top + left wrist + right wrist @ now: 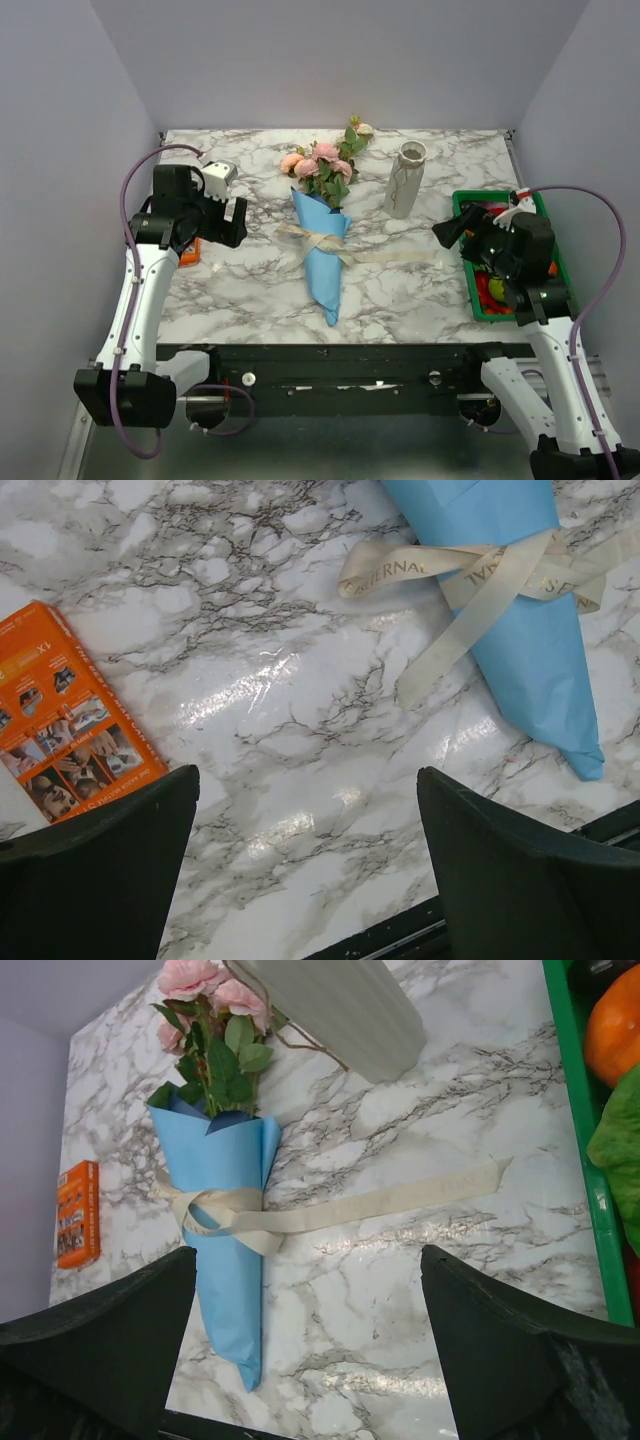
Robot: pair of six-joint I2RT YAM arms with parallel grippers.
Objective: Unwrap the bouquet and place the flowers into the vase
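Observation:
The bouquet (322,250) lies mid-table, a blue paper cone (225,1230) tied with beige ribbon (380,1200), its tip (585,765) toward the near edge. Pink, peach and cream flowers (322,165) stick out of the cone's far end. The off-white vase (404,180) stands upright to the right of the blooms; its base (340,1010) shows in the right wrist view. My left gripper (238,222) hovers open, left of the cone, over bare marble (305,810). Open too, my right gripper (447,232) hangs just right of the ribbon's loose end (425,257).
A green crate (463,255) of toy produce sits at the table's right edge under my right arm. An orange box (65,715) lies flat at the left edge. The near table edge (400,935) shows at the bottom of my left wrist view.

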